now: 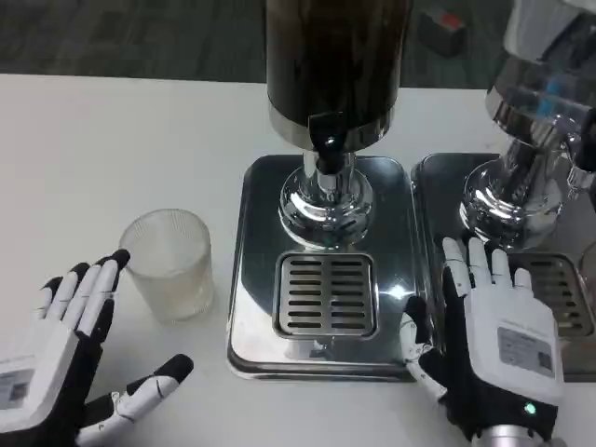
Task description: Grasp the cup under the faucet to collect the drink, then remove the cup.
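Note:
A frosted clear cup (171, 264) stands upright on the white table, left of the dispenser's steel base (250, 326). The black faucet (326, 138) hangs below the dark drink tank (335, 58), over the slotted drip grate (326, 294); nothing stands on the grate. My left hand (60, 358) lies open just left of the cup, fingertips (115, 263) almost at its wall, thumb spread toward the front. My right hand (494, 340) is open, fingers straight, at the base's right edge.
A second dispenser (535, 121) with its own steel base and grate (559, 289) stands at the right, partly behind my right hand. The white table (121, 149) stretches bare to the left and back. A dark floor lies beyond the far edge.

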`<act>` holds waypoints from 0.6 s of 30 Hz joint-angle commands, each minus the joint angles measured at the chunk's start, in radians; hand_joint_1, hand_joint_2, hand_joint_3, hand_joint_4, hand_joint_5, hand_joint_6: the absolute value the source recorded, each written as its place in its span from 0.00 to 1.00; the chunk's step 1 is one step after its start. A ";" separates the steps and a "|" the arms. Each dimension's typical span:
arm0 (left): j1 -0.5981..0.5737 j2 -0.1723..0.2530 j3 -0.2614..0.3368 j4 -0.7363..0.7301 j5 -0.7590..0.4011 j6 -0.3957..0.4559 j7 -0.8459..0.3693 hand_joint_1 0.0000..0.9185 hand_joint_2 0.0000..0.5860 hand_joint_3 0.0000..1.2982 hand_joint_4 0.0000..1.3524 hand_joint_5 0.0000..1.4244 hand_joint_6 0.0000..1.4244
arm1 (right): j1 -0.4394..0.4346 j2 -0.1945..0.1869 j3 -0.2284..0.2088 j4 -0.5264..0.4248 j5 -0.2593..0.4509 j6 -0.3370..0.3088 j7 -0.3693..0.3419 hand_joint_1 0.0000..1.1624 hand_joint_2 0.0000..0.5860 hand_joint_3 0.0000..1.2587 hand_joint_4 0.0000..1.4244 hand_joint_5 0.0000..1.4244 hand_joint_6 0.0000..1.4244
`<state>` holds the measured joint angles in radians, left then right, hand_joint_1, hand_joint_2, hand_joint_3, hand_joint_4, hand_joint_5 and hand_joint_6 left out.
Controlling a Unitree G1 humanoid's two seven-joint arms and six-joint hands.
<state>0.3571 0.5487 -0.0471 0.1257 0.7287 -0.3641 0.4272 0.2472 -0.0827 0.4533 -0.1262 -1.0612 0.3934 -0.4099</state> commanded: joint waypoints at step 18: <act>-0.109 -0.037 0.073 0.127 -0.176 -0.124 0.022 0.00 0.15 0.00 0.00 0.01 0.00 | -0.018 0.008 -0.016 -0.010 0.005 0.017 0.010 0.31 0.90 0.07 0.00 0.00 0.00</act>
<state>0.2948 0.5111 0.0403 0.1967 0.5938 -0.4774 0.5070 0.2374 -0.0798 0.4448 -0.1263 -1.0568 0.4009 -0.4014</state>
